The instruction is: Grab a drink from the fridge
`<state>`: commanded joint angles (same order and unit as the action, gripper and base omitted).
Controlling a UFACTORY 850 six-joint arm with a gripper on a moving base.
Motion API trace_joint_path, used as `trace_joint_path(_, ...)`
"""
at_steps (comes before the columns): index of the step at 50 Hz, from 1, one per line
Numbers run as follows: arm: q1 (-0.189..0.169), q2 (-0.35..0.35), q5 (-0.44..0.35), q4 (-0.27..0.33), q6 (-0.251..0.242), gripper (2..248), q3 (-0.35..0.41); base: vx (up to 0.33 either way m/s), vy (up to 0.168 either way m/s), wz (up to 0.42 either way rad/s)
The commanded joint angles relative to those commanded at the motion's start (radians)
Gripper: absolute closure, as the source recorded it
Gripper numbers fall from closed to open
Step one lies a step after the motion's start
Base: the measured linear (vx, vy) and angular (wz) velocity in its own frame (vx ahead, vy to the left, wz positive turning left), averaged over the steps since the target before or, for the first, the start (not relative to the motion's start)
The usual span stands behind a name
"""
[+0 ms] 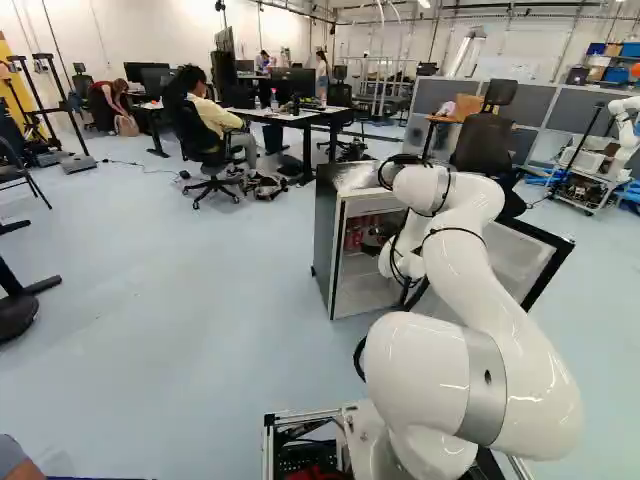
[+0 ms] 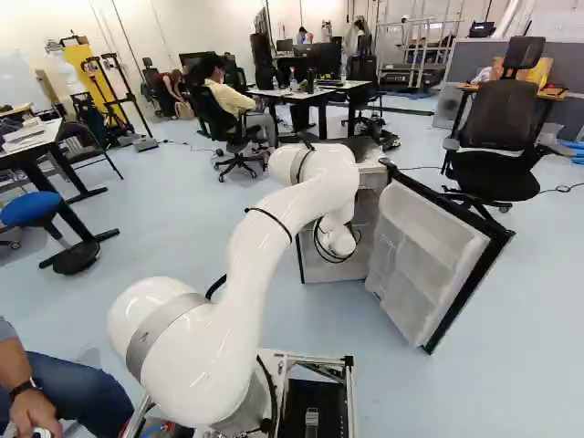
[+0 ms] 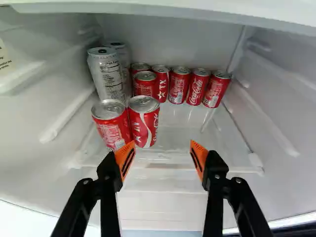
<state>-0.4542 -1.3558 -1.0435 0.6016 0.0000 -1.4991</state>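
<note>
Left to right, wrist cam. Two tall silver metal cans, one half hidden, deep in the fridge, ahead of the gripper and off to one side. Nearer, same side: two short red metal cans, just ahead of the orange-tipped finger there, very close together. Gripper itself: released, fingers well apart, nothing grasped. Past those, further ahead and running across to the other finger's side: six more red metal cans. Count: 2 silver, 8 red, 10 total.

Task doesn't say which drink. I'd take the inner of the near two, closest to the finger gap. Expect fairly heavy if full, stiff while sealed, thin wall dents if squeezed hard, slippery if wet with cold. Grip mid-wall, one pad per side; tight slot next to its neighbour, could knock it.
</note>
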Motion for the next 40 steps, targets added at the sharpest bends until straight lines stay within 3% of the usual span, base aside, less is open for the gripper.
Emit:
trace_joint_path(4,0.000,0.000,0.000,0.000,0.000,82,0.000,0.000,0.000,0.000)
trace_joint_path(5,0.000,0.000,0.000,0.000,0.000,95,0.000,0.000,0.000,0.000)
trace_joint_path(10,0.000,0.000,0.000,0.000,0.000,95,0.000,0.000,0.000,0.000)
trace_joint_path(11,0.000,0.000,0.000,0.000,0.000,109,0.000,0.000,0.000,0.000)
trace_joint_path(16,0.000,0.000,0.000,0.000,0.000,114,0.000,0.000,0.000,0.000)
trace_joint_path(40,0.009,-0.001,0.000,0.000,0.000,113,-0.002,0.000,0.000,0.000)
